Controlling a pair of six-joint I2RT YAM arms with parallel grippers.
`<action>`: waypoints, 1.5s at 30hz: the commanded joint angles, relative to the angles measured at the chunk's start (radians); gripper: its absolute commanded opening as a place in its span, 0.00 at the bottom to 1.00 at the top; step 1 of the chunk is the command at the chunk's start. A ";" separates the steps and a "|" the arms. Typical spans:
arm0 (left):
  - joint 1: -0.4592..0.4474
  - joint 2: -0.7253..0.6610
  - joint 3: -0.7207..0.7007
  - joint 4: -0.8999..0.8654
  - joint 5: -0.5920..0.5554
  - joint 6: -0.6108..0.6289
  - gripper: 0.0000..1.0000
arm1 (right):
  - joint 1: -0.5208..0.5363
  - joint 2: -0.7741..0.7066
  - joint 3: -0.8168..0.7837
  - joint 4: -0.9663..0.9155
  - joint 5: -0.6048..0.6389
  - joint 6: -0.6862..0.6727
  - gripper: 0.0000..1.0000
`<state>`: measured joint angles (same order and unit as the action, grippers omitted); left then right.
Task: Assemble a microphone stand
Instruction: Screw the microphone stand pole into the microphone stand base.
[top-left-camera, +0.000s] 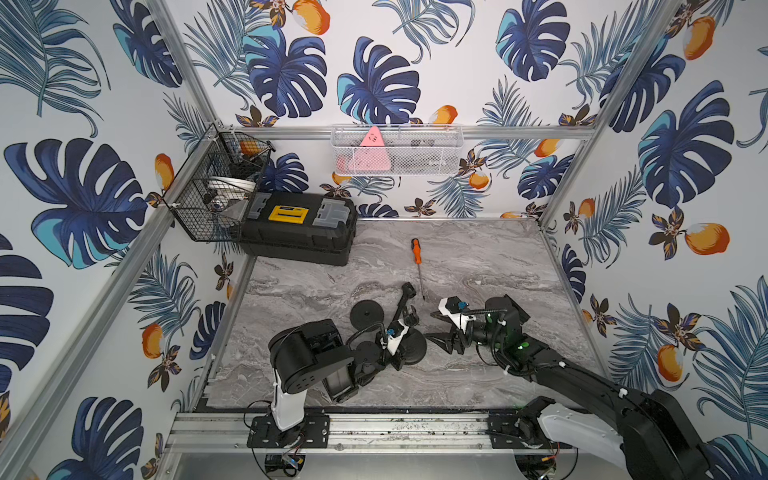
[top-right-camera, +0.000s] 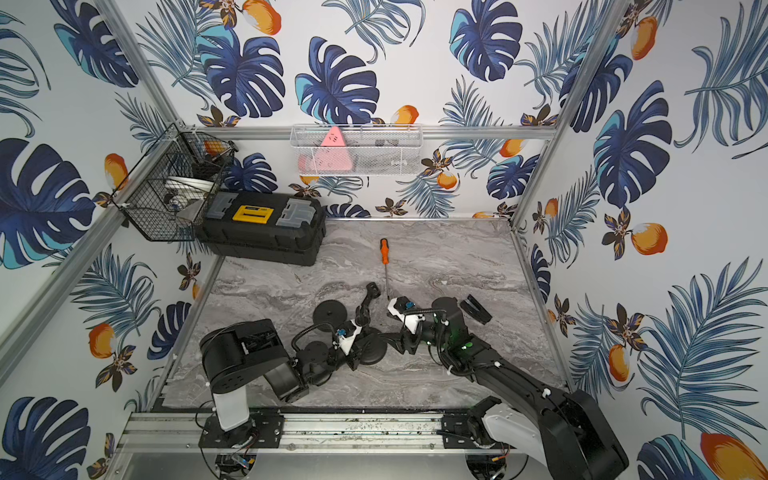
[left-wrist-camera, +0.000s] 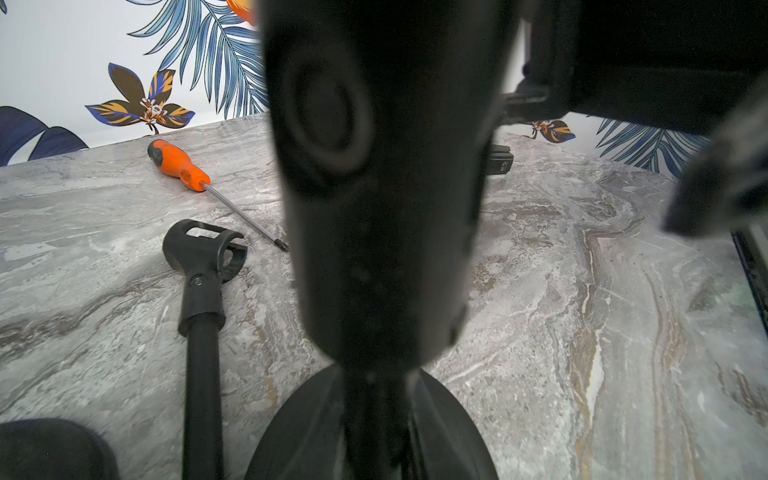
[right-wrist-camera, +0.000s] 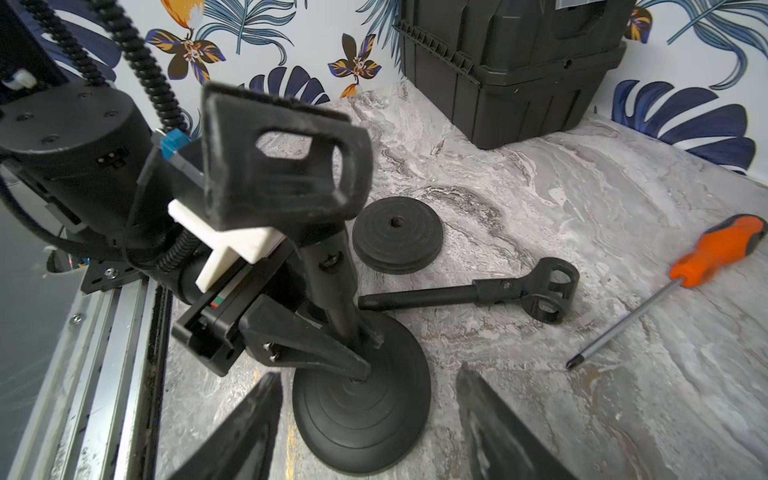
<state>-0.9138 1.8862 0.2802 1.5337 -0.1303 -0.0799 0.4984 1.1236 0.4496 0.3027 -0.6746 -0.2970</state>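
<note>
Left gripper (right-wrist-camera: 365, 357) clamps shut on the black stand post (right-wrist-camera: 332, 274) just above its round base (right-wrist-camera: 361, 419), at lower centre of the right wrist view. Right gripper (top-left-camera: 430, 325) stands open just beside the base, holding nothing. Clip arm (right-wrist-camera: 457, 293), spare disc (right-wrist-camera: 397, 241) and orange screwdriver (right-wrist-camera: 706, 253) lie nearby on the marble tabletop (right-wrist-camera: 582, 174).

The left arm (top-left-camera: 307, 361) folds low by the worktop's near edge, with the left gripper (right-wrist-camera: 368, 353) clamped on the stand pole (right-wrist-camera: 337, 286). The right arm (top-left-camera: 582, 378) reaches in from the near right corner. The right gripper (top-left-camera: 435, 328) stands spread, seemingly touching nothing.
</note>
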 joint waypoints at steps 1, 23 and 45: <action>0.003 -0.001 -0.002 0.012 -0.002 0.006 0.22 | -0.037 0.074 0.069 -0.067 -0.252 -0.117 0.69; 0.003 0.019 0.010 0.011 0.009 0.009 0.23 | -0.032 0.404 0.404 -0.385 -0.431 -0.452 0.61; 0.003 0.025 0.011 0.012 0.008 0.007 0.23 | 0.023 0.478 0.475 -0.489 -0.455 -0.566 0.35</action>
<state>-0.9131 1.9057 0.2882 1.5524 -0.1234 -0.0753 0.5159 1.5978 0.9165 -0.1490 -1.1030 -0.8227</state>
